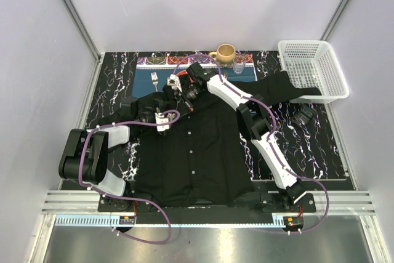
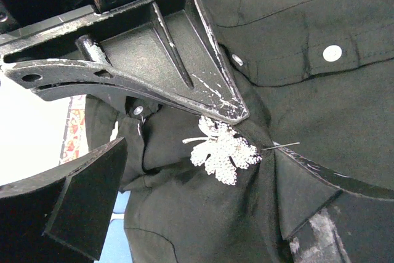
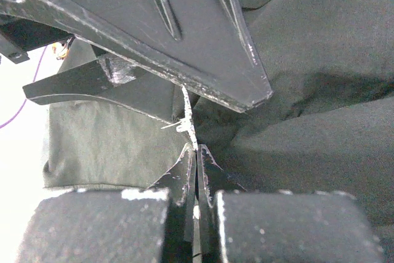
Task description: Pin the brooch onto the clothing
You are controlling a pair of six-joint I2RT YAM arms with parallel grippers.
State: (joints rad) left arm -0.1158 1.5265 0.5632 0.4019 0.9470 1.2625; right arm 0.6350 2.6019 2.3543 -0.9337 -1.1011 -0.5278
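The clothing (image 1: pixel 197 146), a black button-up shirt, lies flat on the table with its collar at the far side. The brooch (image 2: pixel 225 152) is a silvery leaf-shaped ornament lying against the fabric near the collar, its pin (image 2: pixel 283 146) sticking out to the right. My right gripper (image 3: pixel 197 151) is shut on the edge of the brooch (image 3: pixel 188 124); its black fingers (image 2: pixel 184 72) reach down onto the brooch in the left wrist view. My left gripper (image 2: pixel 197 180) is open, its fingers either side of a raised fold of shirt just below the brooch. Both grippers meet at the collar (image 1: pixel 174 100).
A white basket (image 1: pixel 311 69) stands at the far right with a sleeve's end over its edge. A tan mug (image 1: pixel 226 52), a glass (image 1: pixel 239 61) and a fork (image 1: pixel 155 81) sit on a blue placemat (image 1: pixel 243 73) behind the collar. Walls close in on the left and right.
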